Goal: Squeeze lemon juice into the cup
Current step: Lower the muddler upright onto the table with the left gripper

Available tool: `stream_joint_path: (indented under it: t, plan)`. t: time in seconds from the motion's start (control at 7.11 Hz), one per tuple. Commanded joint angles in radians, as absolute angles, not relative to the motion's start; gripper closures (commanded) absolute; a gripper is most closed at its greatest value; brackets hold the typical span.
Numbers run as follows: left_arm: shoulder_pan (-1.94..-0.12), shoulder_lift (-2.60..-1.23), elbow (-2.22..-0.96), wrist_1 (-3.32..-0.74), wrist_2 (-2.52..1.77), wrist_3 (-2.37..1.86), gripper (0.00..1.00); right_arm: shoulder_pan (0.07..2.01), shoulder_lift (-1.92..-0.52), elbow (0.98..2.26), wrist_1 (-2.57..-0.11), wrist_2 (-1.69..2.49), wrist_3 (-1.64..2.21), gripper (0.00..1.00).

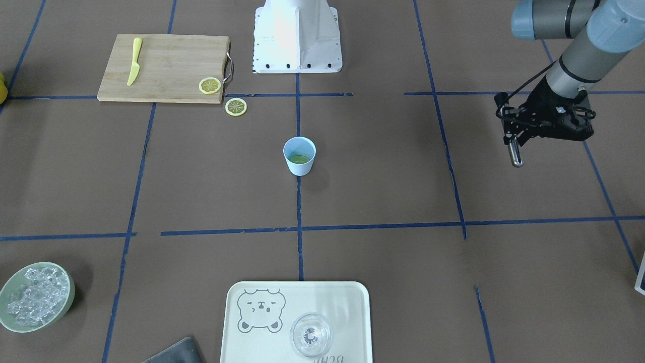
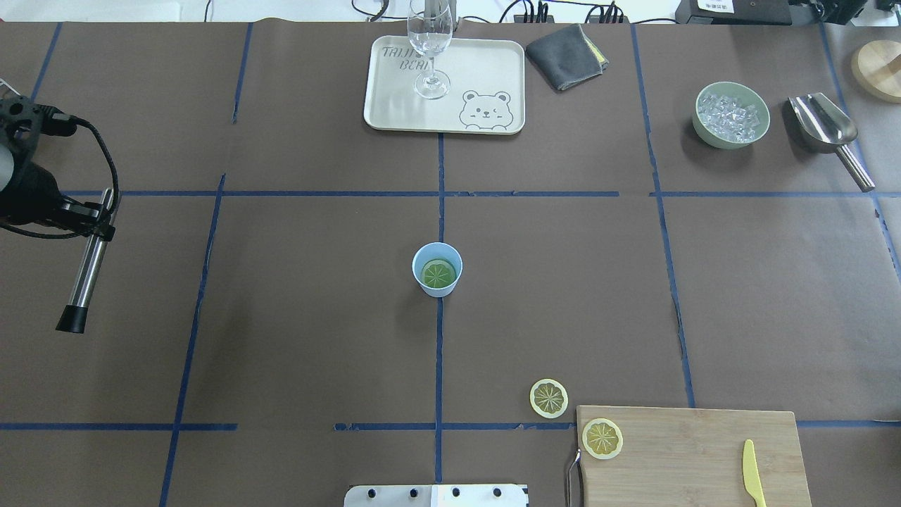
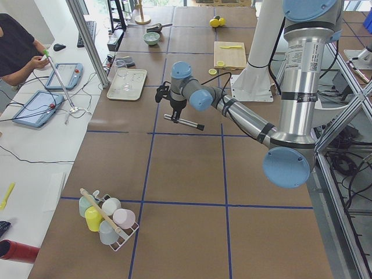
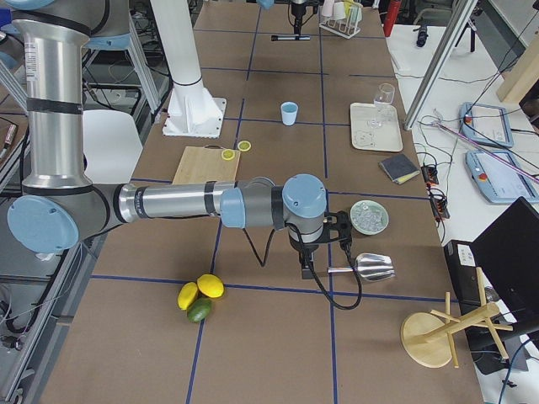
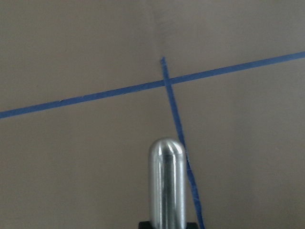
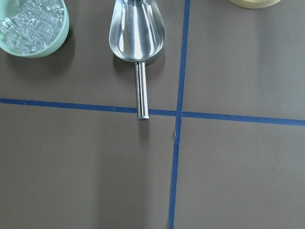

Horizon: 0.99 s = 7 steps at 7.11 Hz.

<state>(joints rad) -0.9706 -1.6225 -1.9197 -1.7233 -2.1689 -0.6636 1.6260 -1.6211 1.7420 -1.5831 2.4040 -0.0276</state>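
Closest to our left wrist camera sat a steel rod (image 5: pixel 166 183), clamped in our left gripper (image 2: pixel 95 215) and well apart from the cup (image 1: pixel 301 169). One lemon slice (image 2: pixel 438 273) already lay inside the cup; pressing it seemed the step left, we judged. Our right gripper (image 4: pixel 308 263) hovered near the scoop (image 6: pixel 137 33); its jaws stood open.
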Motion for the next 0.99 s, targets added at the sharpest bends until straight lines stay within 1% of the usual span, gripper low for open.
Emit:
stream_joint_path:
  t: [0.0,0.14,0.42,0.84]
  plan:
    - [-0.969,-1.655,-1.812,-1.714,-2.174,-0.692,1.0,1.626,-1.623,1.747,-1.583,2.404,-0.028,0.0]
    - [-0.968,-1.696,-1.765,-1.709,-2.172,-0.745,1.0,1.626,-1.623,1.747,-1.583,2.404,-0.028,0.0]
    - [-0.963,-1.715,-1.7,-1.726,-2.171,-0.755,1.0,1.626,-1.623,1.747,-1.583,2.404,-0.028,0.0]
    - [-0.94,-1.726,-1.692,-1.726,-2.163,-0.755,1.0,1.626,-1.62,1.747,-1.583,2.404,-0.028,0.0]
